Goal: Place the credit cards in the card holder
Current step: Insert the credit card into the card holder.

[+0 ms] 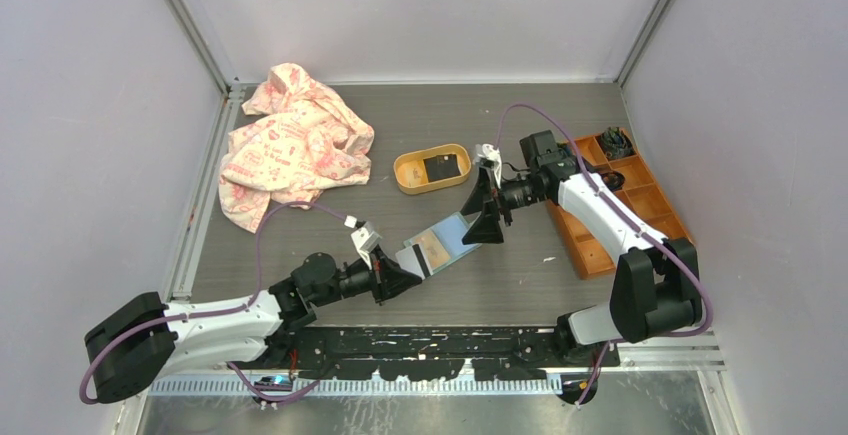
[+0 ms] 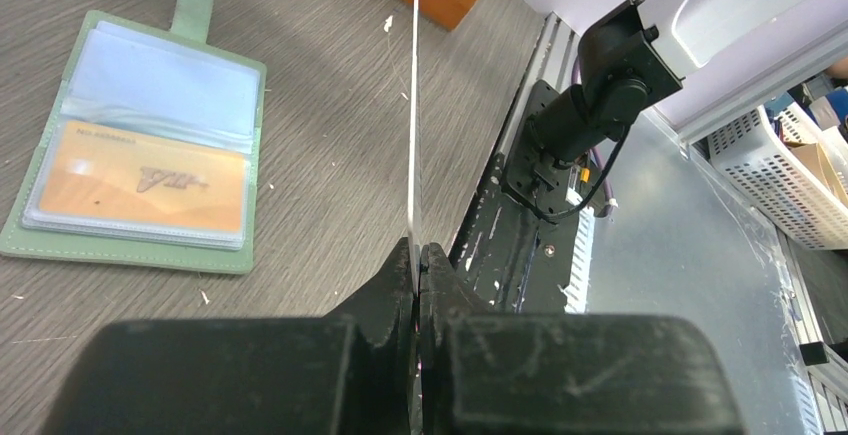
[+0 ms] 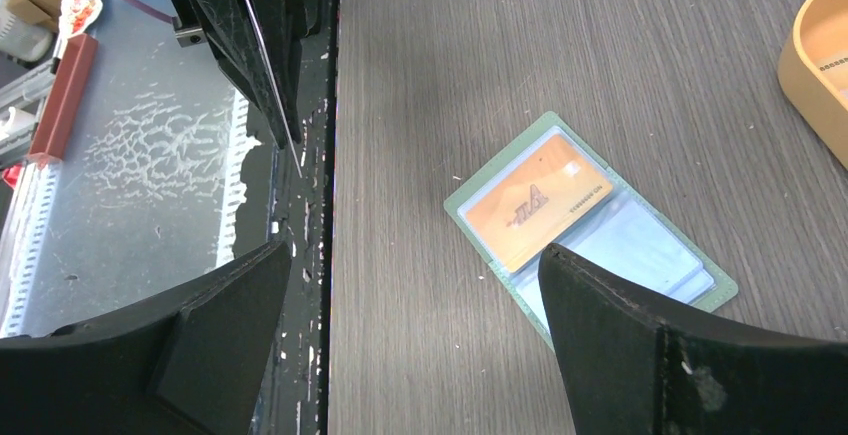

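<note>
Nearest, the left gripper [image 1: 388,275] [image 2: 418,255] has its fingers pressed together on a white card [image 1: 412,259] [image 2: 413,135], held on edge above the table [image 1: 520,285]. Just beyond it, the card holder [image 1: 445,243] [image 2: 150,255] [image 3: 725,290] lies open and flat at mid-table, with a beige-gold card [image 2: 140,190] [image 3: 535,200] in one slot. The right gripper [image 1: 487,210] [image 3: 415,275] hangs over the holder's far end, fingers spread wide and holding nothing. Farther back, a black card [image 1: 441,166] lies in the oval tray [image 1: 400,170]. A compartment box [image 1: 640,195] sits far right and a cloth [image 1: 290,145] far left.

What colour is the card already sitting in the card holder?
The card is orange-gold with a dark logo; clearest in the left wrist view.
</note>
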### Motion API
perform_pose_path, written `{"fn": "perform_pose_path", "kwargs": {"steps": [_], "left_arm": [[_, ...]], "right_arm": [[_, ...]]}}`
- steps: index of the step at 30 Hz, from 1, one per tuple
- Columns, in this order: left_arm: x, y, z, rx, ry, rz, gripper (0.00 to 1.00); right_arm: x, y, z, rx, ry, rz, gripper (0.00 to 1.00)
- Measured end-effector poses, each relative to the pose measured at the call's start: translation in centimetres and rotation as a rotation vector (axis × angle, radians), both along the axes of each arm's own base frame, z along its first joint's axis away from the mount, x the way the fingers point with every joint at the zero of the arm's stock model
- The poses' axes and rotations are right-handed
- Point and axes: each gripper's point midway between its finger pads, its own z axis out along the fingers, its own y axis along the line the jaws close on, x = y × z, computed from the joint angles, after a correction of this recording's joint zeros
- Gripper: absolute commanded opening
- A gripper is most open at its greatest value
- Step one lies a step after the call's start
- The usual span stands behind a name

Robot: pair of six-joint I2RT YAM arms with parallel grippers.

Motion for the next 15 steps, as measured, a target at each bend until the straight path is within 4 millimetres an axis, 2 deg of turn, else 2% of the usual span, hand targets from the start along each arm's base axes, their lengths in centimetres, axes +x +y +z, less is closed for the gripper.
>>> {"fn": "perform_pose_path", "kwargs": {"steps": [10,15], "left_arm": [[0.1,0.0,-0.2,0.010,0.000,0.005,0.00],[0.3,0.1,-0.3,0.017,-0.015,0.010,0.00]], "right_arm": [[-0.6,-0.1,-0.1,0.032,0.002,0.026,1.00],[-1.4,0.2,-0.7,0.040,0.048,0.058,1.00]]}}
